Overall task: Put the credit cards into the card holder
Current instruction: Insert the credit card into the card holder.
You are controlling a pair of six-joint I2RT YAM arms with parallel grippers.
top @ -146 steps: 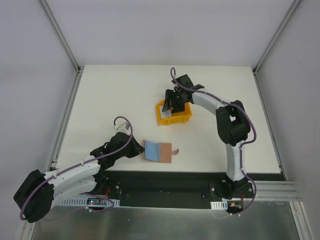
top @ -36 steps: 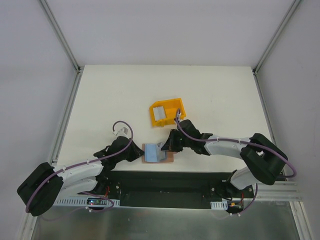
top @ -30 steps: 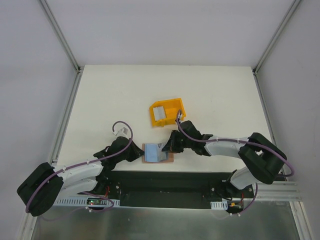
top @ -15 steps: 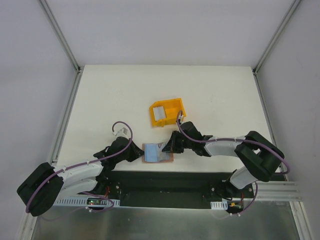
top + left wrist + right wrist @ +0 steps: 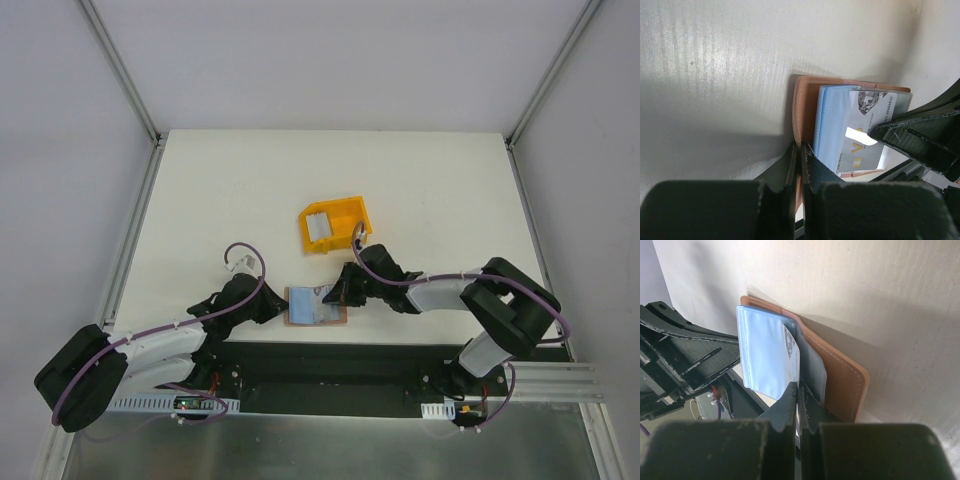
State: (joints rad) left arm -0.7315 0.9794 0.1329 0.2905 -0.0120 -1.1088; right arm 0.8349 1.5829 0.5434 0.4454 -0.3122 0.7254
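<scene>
Yellow plastic bin [image 5: 348,222], one: about centre of cream worktop [image 5: 220,190], tilted, open front toward 8 o'clock.

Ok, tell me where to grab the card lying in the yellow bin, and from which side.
Come down from above: the yellow bin's walls close off the sides. Pinch the card across its short edges, probably, since one long side sits close to the bin's wall. Whether it lies flat is unclear.
</scene>
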